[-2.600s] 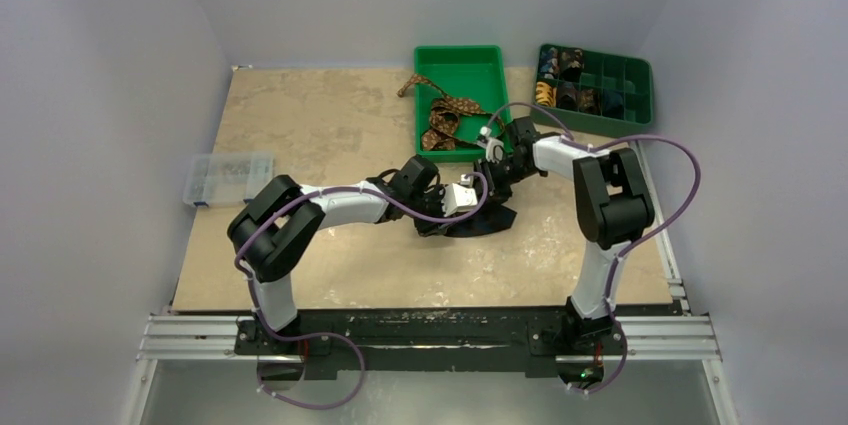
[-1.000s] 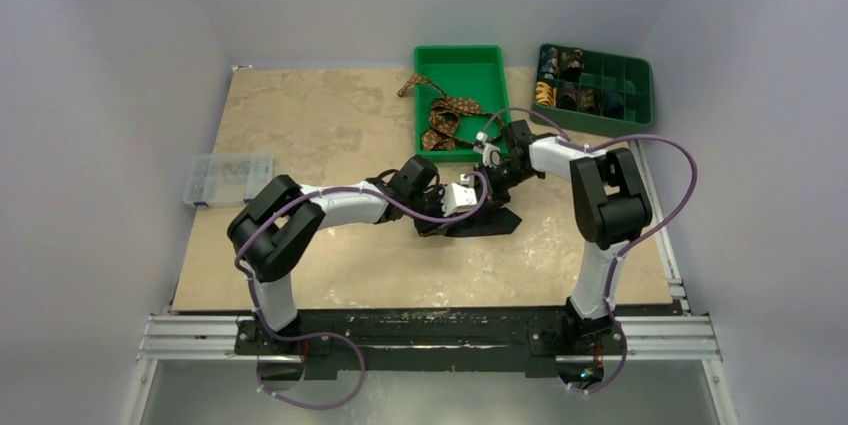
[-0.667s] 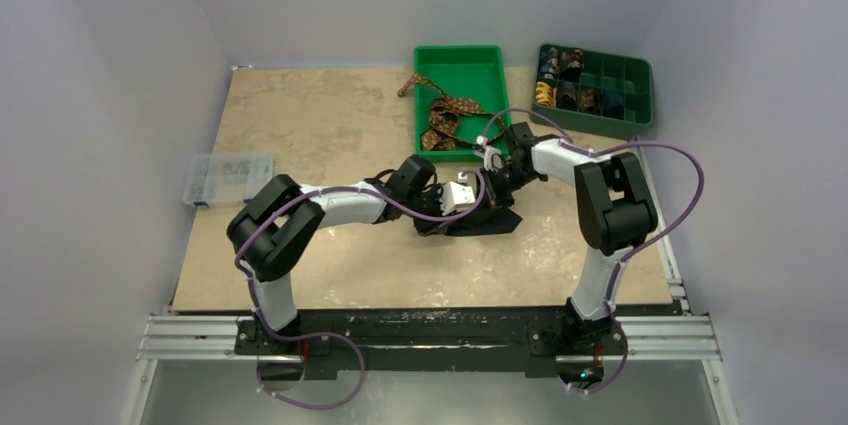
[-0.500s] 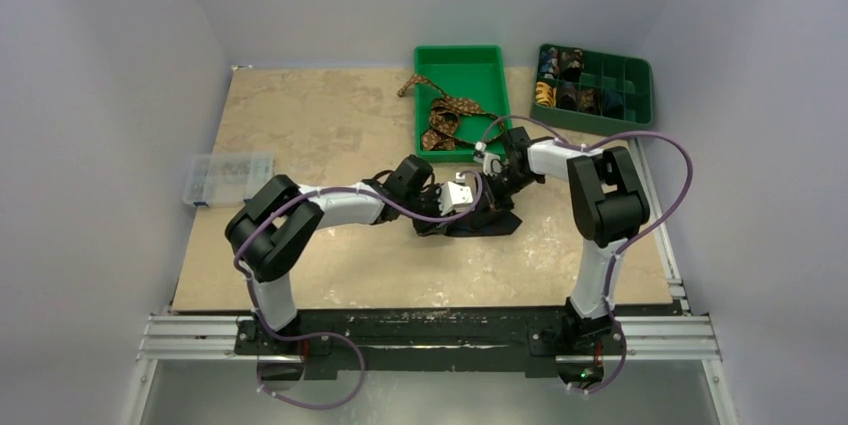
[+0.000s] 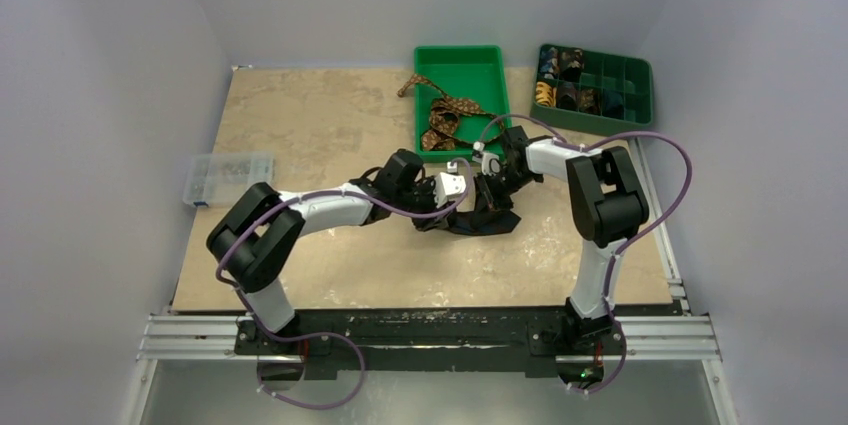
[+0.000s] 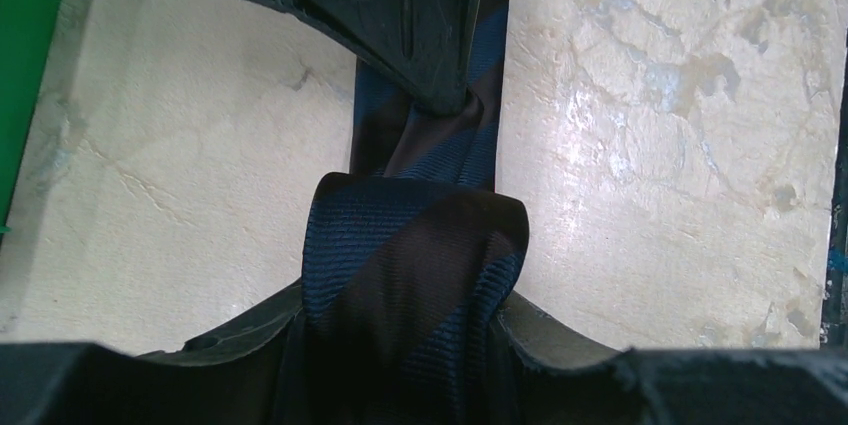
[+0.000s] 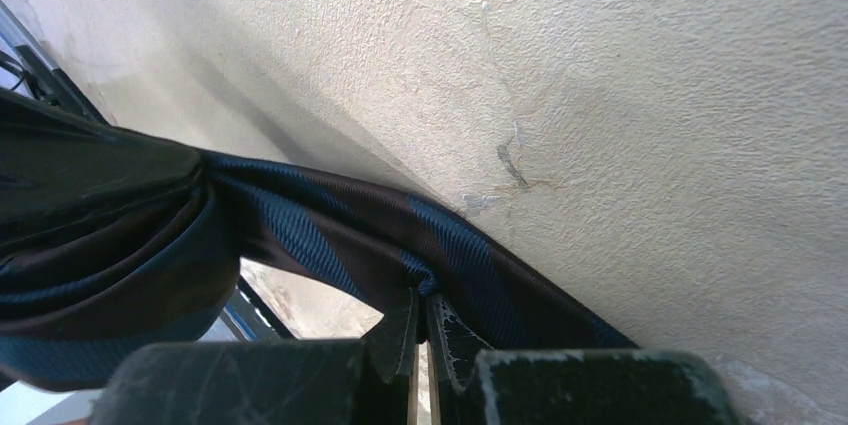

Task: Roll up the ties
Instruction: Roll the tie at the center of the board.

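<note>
The dark tie (image 6: 415, 255) is partway through being rolled. It lies in the middle of the worktop (image 5: 330, 125), near the green tray (image 5: 460, 48). The left claw (image 6: 410, 330) is clamped on the rolled-up end, a fat little bundle. The right claw (image 7: 420, 330) is pinched together on the flat part. Next, I think, the left claw must turn the bundle while the right pulls the flat part tight. The tie is dark blue with brown stripes and looks soft. How many turns it has is hard to see.
</note>
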